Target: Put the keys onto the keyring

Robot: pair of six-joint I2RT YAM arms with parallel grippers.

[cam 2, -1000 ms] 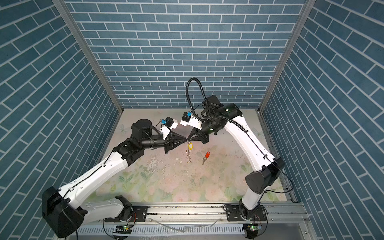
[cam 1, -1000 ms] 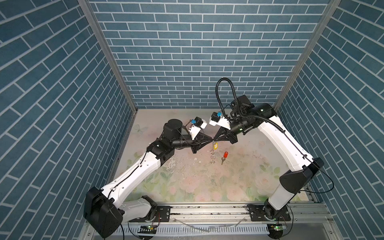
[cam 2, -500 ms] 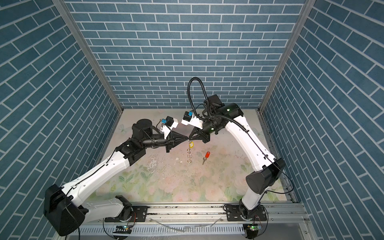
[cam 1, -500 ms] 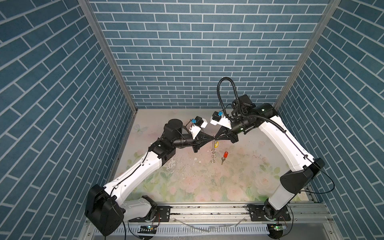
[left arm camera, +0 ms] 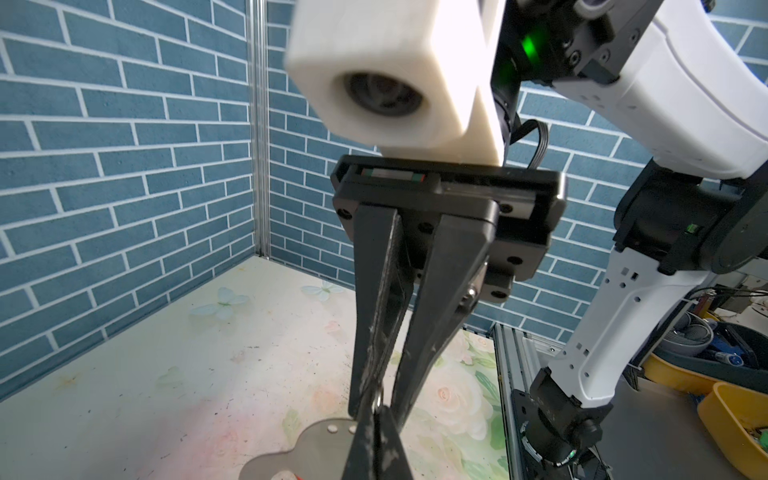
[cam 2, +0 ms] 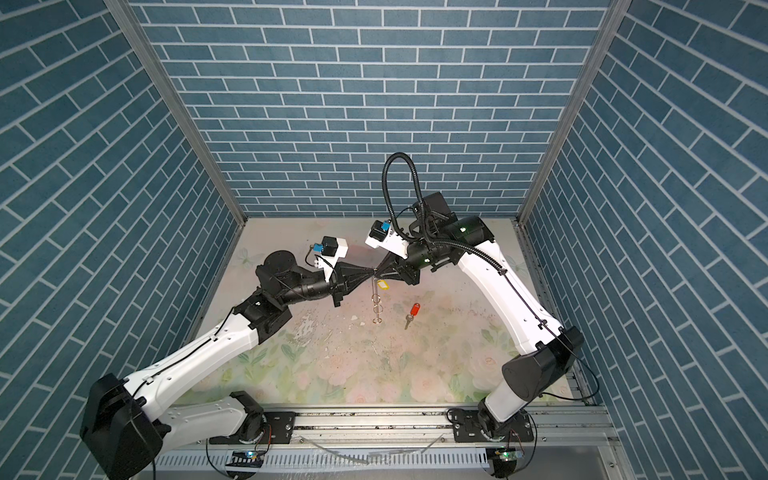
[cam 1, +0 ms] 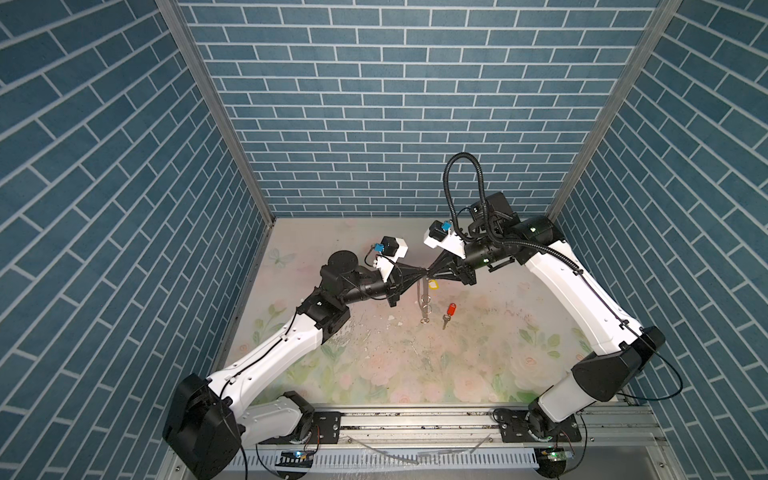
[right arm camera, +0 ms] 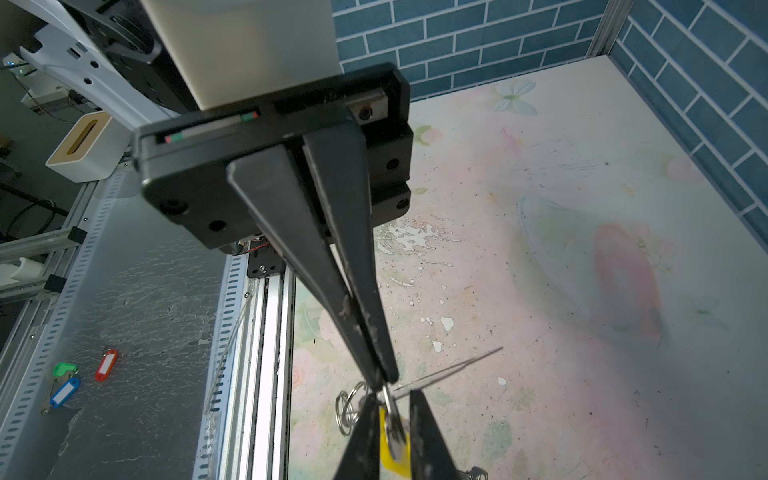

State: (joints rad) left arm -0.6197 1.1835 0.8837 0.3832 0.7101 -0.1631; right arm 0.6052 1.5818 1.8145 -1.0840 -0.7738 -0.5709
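Note:
Both grippers meet tip to tip above the middle of the flowered table. My left gripper is shut on the top of the keyring, a thin loop with silver rings that hangs well above the table. In the right wrist view its rings dangle beside the tips. My right gripper is slightly open. The yellow-tagged key hangs between its parted fingers. That yellow tag shows just below the tips in both top views. The red-tagged key lies flat on the table, to the right of the hanging rings.
Blue brick walls close in the table on three sides, and an aluminium rail runs along the front. Beyond the rail lie spare green, blue and red tags and a white box. Yellow bins stand off the table.
The left gripper has closed on the keyring's top. The right gripper, shut before, has parted its fingers a little. Both arms stay almost where they were.

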